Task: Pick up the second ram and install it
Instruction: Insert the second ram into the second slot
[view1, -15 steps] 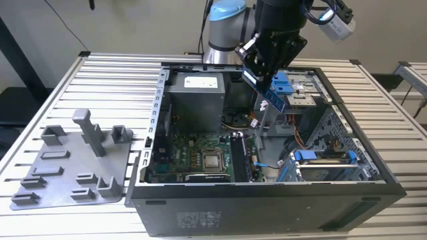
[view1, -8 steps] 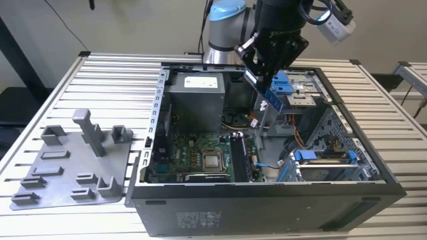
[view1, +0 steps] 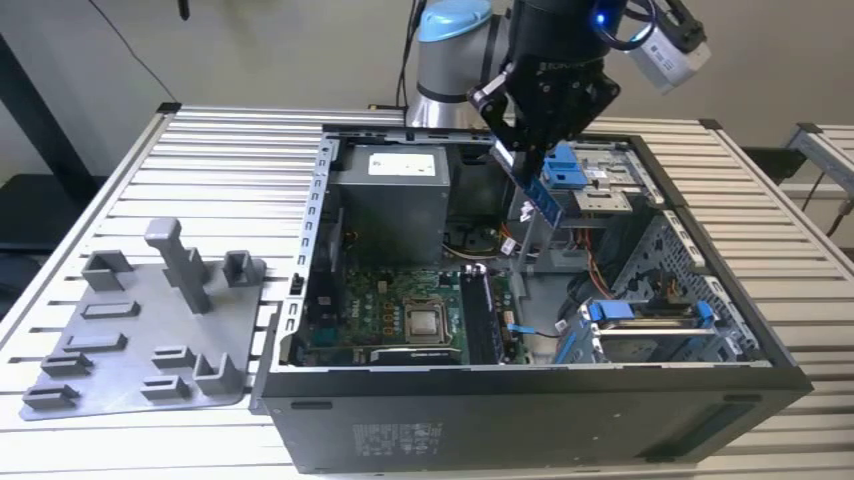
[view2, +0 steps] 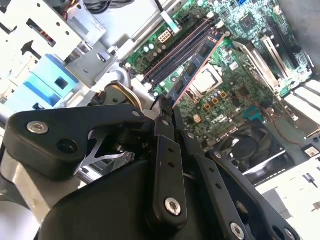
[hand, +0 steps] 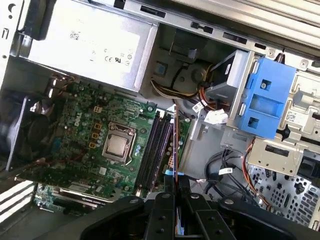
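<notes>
The second ram (view2: 196, 64) is a thin dark stick with chips along its face, and my gripper (view2: 167, 107) is shut on it near the middle. In the exterior view the gripper (view1: 523, 150) hangs over the open computer case (view1: 534, 400), with the ram (view1: 534, 195) slanting across its fingers, above the board. In the first wrist view the ram (hand: 175, 145) shows edge-on, just beside the long dark memory slots (hand: 154, 150) on the green motherboard (hand: 80, 150). The gripper (hand: 175, 187) grips it near its middle. I cannot tell whether a slot is filled.
A silver processor (view1: 427, 322) sits mid-board, beside the slots. The power supply box (view1: 387, 190) stands at the case's back, and blue drive brackets (view1: 567, 170) and a drive cage (view1: 641, 320) lie toward the exterior view's right. A grey fixture plate (view1: 107, 385) with an upright post (view1: 180, 265) lies outside the case.
</notes>
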